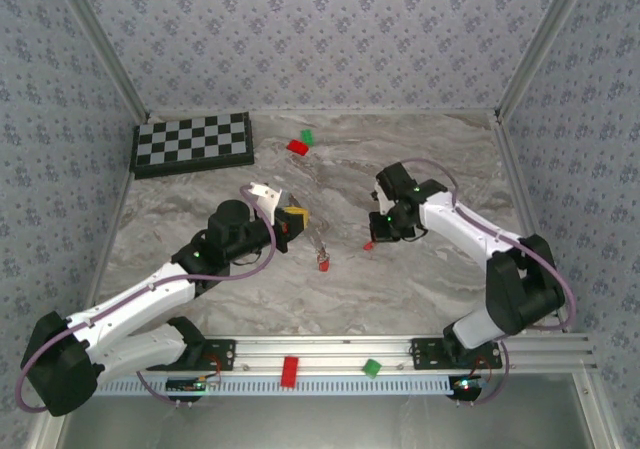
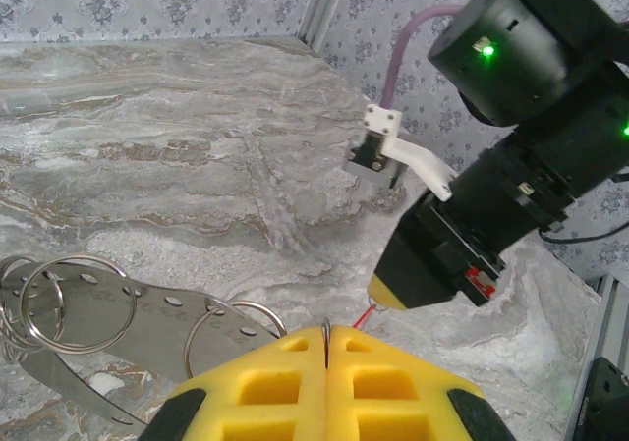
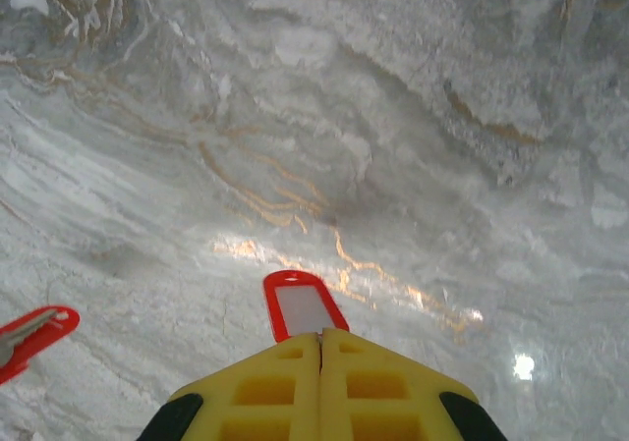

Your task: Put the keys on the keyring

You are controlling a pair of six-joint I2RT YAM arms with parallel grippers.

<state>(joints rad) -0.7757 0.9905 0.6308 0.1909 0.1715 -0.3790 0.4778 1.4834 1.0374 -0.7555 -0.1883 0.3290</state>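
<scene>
In the left wrist view my left gripper (image 2: 327,335) is shut on a thin silver ring of the keyring (image 2: 108,311). The keyring is a grey band with holes and several split rings, trailing left above the marble. My right gripper (image 3: 321,338) is shut on a key, whose red head with a white window (image 3: 301,304) sticks out past the fingertips. From above, the left gripper (image 1: 296,218) and right gripper (image 1: 378,237) face each other mid-table, a short gap apart. Another red key (image 1: 323,261) hangs from the keyring between them, also seen in the right wrist view as the key (image 3: 29,335) at far left.
A checkerboard (image 1: 192,144) lies at the back left. A red block (image 1: 297,147) and a green block (image 1: 307,137) sit at the back centre. On the front rail rest another red block (image 1: 289,370) and green block (image 1: 371,368). Patterned walls enclose the table.
</scene>
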